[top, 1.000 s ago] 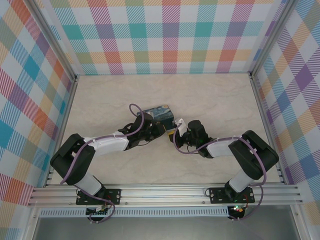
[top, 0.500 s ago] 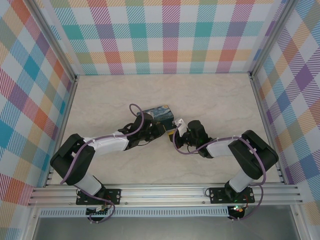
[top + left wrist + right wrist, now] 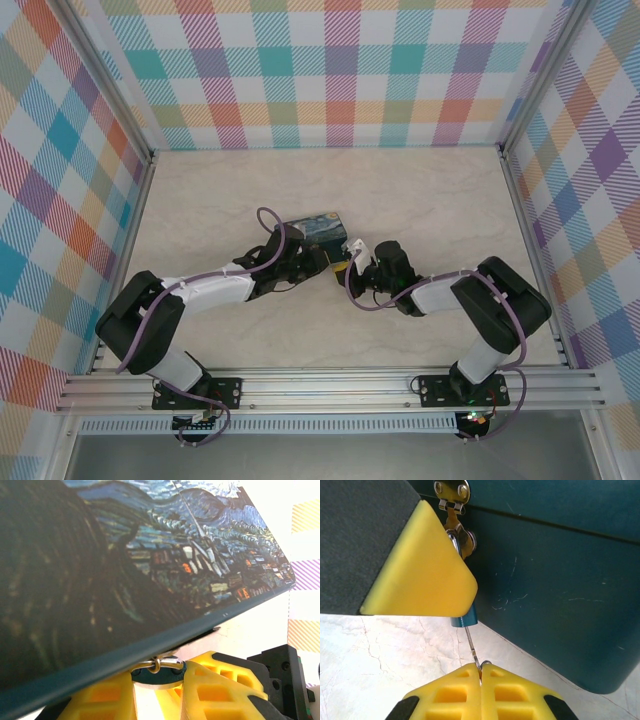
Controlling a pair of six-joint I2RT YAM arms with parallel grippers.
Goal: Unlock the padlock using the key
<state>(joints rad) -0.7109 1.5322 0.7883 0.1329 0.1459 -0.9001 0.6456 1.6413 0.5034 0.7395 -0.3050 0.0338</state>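
The tiny blue padlock hangs by its thin shackle from the hasp of the Starry Night tin. My left gripper is shut on the padlock body, one yellow finger covering most of it in the right wrist view. Only the padlock's bottom end pokes out below that finger. The thin key runs straight up into that end. My right gripper is shut on the key's head. From above, the left gripper and right gripper meet at the tin's front corner.
The tin's dark teal front wall stands close on the right of the key. Its painted lid hangs over the left fingers. The marble tabletop is ringed by checked walls and a metal rail at the near edge.
The right arm has edged slightly toward the tin. Both grips are unchanged.
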